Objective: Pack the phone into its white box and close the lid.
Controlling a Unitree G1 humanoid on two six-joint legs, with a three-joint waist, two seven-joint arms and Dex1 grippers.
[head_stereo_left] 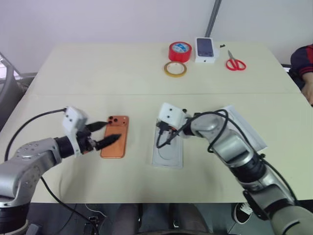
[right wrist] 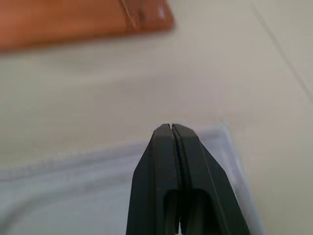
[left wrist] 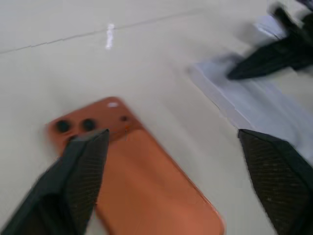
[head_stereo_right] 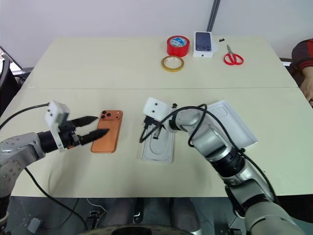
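Observation:
The orange phone (head_stereo_left: 116, 142) lies back up on the table, its camera block at the far end. My left gripper (head_stereo_left: 110, 132) is open just above the phone's left side, one finger (left wrist: 80, 166) over the camera block and the other over the body. To the right, the shallow white box (head_stereo_left: 168, 157) lies open with a greyish inside. My right gripper (right wrist: 170, 129) is shut and empty, its tip low over the box's far end. A flat white lid (head_stereo_right: 234, 126) lies further right, partly hidden under my right arm.
At the table's far side are a red tape roll (head_stereo_left: 180, 51), a yellow tape ring (head_stereo_left: 175, 69), a small white box with a dark phone picture (head_stereo_left: 205, 49) and red scissors (head_stereo_left: 235, 63). A person's sleeve (head_stereo_left: 303, 61) shows at the right edge.

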